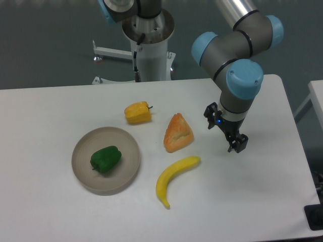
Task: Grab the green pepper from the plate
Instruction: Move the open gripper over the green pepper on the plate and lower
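The green pepper (pixel 105 159) is small, glossy and dark green. It lies in the middle of the round beige-grey plate (pixel 82 145) at the left front of the table. My gripper (pixel 225 132) hangs at the right side of the table, far to the right of the plate and above the white tabletop. Its two black fingers stand apart and hold nothing.
A yellow pepper (pixel 138 112) lies behind the plate to the right. An orange wedge-shaped piece of food (pixel 177 133) and a yellow banana (pixel 173 176) lie between the plate and my gripper. The arm's base (pixel 149 45) stands at the table's far edge.
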`<state>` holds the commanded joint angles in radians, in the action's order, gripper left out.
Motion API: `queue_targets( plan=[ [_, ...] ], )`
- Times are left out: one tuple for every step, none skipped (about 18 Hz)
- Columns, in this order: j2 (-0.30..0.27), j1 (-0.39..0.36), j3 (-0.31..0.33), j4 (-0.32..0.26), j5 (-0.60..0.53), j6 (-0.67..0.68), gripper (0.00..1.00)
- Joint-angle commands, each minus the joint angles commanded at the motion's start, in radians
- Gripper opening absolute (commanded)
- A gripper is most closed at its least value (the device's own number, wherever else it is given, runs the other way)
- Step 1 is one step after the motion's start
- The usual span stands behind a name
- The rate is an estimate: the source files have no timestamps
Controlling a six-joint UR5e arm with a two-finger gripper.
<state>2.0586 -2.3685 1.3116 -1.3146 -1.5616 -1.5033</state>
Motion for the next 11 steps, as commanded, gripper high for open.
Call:
queue_targets(
  plan=[
    [0.000,0.000,0.000,0.000,0.000,-0.002,1.00],
    [0.000,0.000,-0.002,0.000,0.002,-0.002,1.00],
    [-0.002,0.002,-0.002,0.000,0.003,0.006,1.00],
    [-0.006,0.005,-0.002,-0.002,0.015,0.012,1.00],
    [-0.012,0.009,-0.002,-0.002,0.041,0.021,1.00],
    [-0.011,0.015,0.002,-0.002,0.063,0.041,1.00],
    [-0.006,0.026,0.005,-0.002,0.069,0.081,1.00],
    [-0.005,0.047,0.009,0.000,0.074,0.127,1.00],
    [0.000,0.070,0.012,0.000,0.078,0.159,1.00],
    [0.002,0.107,0.018,0.000,0.081,0.190,1.00],
    [0.000,0.147,0.028,0.000,0.093,0.213,1.00]
  ],
)
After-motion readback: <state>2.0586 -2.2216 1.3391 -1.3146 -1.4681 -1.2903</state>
